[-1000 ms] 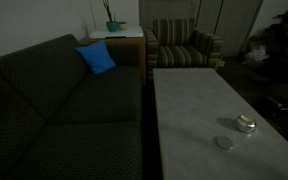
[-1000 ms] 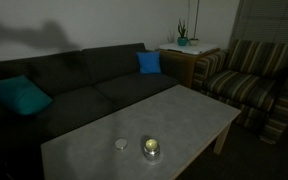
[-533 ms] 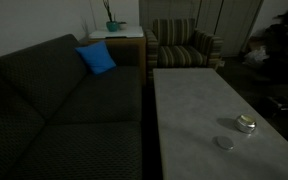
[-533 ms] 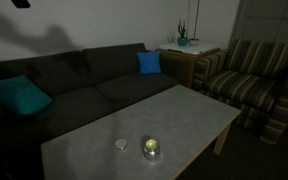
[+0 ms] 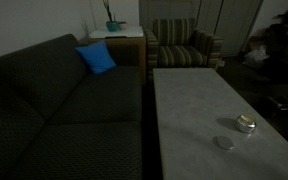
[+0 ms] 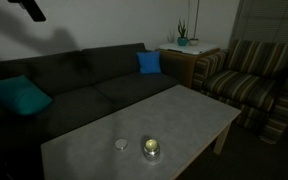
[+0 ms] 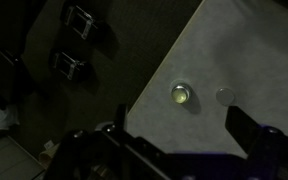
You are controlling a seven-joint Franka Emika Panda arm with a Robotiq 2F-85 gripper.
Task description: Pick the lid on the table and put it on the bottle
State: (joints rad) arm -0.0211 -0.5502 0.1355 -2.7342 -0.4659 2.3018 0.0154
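The lid (image 5: pixel 224 143) is a small flat pale disc lying on the grey table (image 5: pixel 199 95). The bottle (image 5: pixel 246 124) is a squat glassy container standing close beside it. Both also show in an exterior view, the lid (image 6: pixel 121 144) to the left of the bottle (image 6: pixel 151 149). In the wrist view the bottle (image 7: pixel 182 95) and the lid (image 7: pixel 225 95) lie far below my gripper (image 7: pixel 184 135). The gripper is open and empty, high above the table. A dark part of my arm (image 6: pixel 29 9) shows at the top left corner.
A dark sofa (image 5: pixel 64 100) runs along the table, with a blue cushion (image 5: pixel 96 58) and a teal cushion (image 6: pixel 19 95). A striped armchair (image 6: pixel 249 85) and a side table with a plant (image 5: pixel 114 30) stand past the table's far end.
A dark part of my arm has come into the top left corner of an exterior view and moved down and right. The lid and bottle have not moved.
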